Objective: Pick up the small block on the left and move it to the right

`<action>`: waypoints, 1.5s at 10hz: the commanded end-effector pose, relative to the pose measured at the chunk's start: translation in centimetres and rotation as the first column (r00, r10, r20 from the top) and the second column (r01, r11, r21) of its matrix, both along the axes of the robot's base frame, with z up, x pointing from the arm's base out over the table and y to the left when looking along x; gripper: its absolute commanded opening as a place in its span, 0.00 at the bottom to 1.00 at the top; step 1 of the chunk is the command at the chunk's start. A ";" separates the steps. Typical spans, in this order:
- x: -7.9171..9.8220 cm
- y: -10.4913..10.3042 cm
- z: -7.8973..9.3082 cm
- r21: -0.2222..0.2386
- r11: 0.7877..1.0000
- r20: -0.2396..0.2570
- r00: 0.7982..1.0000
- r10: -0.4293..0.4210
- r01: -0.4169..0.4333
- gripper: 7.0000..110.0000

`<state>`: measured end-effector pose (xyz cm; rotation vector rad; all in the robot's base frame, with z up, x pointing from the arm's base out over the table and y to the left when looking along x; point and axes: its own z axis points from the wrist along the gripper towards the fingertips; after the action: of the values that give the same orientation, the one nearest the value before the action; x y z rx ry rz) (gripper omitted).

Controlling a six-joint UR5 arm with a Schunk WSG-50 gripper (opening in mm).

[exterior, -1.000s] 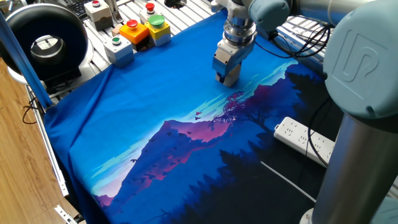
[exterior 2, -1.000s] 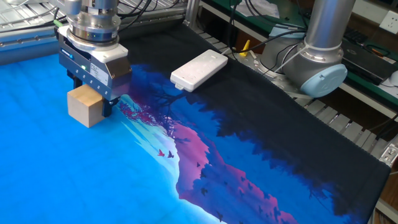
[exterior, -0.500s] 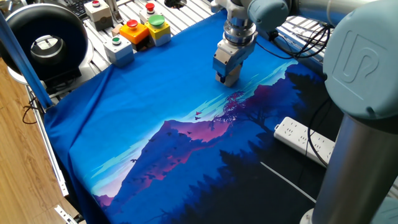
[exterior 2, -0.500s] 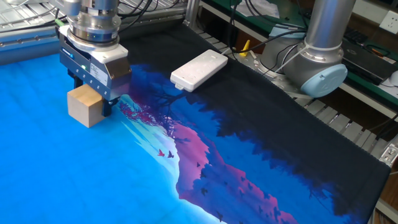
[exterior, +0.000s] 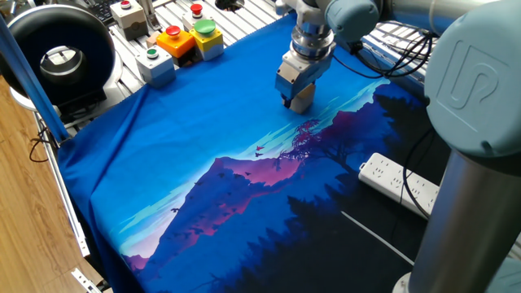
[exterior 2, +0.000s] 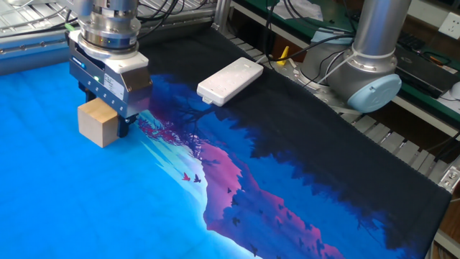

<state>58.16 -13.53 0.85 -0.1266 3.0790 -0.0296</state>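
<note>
The small block is a plain tan wooden cube held between the fingers of my gripper, which points straight down over the blue part of the printed cloth. The block's underside is at or just above the cloth; I cannot tell which. In one fixed view the gripper is at the far middle of the cloth and the block shows as a tan patch below the grey gripper body. One dark finger shows on the block's right side; the other is hidden behind the block.
Grey and yellow button boxes stand on the slotted table at the back left beside a black round device. A white power strip lies on the dark part of the cloth. The robot base stands beyond it.
The gripper with the block has hardly moved. Nothing else has moved.
</note>
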 end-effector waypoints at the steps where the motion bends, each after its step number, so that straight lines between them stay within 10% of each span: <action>1: 0.3 0.1 0.1 0.010 1.000 0.011 1.000 -0.007 0.006 0.00; 6: 0.8 0.7 0.1 0.032 0.999 0.026 1.000 0.016 -0.017 0.00; 10: 1.7 2.2 0.1 0.091 0.994 0.063 0.997 0.050 -0.056 0.36; 11: 1.9 2.4 0.2 0.101 0.993 0.072 0.996 0.059 -0.066 0.79; 15: 2.2 2.2 0.3 0.102 0.991 0.080 0.994 0.077 -0.085 0.79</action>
<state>60.00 -11.41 0.92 -0.2327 3.0029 0.1062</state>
